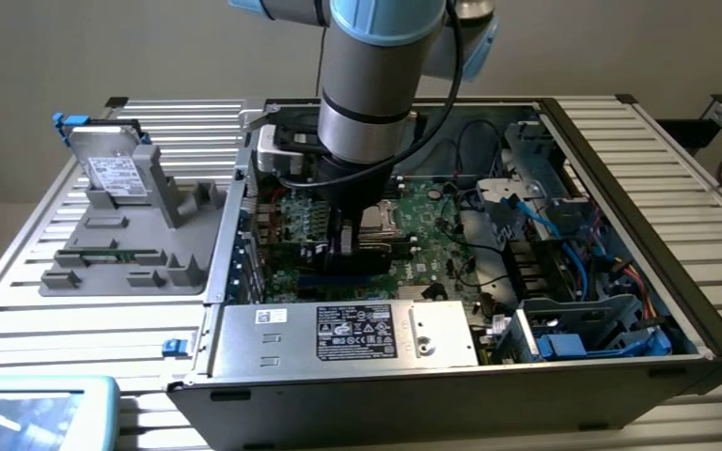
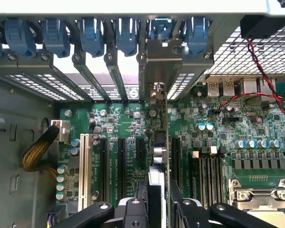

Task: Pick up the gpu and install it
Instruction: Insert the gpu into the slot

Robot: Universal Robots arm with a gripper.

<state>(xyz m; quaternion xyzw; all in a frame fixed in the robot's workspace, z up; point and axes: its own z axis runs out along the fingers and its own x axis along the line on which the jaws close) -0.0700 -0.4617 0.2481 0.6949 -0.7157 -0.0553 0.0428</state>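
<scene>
Tool (image 2: 158,211) tight on the gpu (image 2: 159,142), card upright among motherboard (image 2: 128,118) slots inside the open computer case (image 1: 436,404).

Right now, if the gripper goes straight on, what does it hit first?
Likely the green motherboard, among its black expansion slots, via the green circuit-board gpu the gripper holds; depth unclear.

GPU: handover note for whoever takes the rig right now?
The hand is shut on the gpu, inside the open case.
The gpu stands upright over the motherboard slots, with its bracket at the rear openings.
Done: the card is picked up and at the slot.
Left: I can't tell if it is fully seated. The hand has not yet released it.
</scene>
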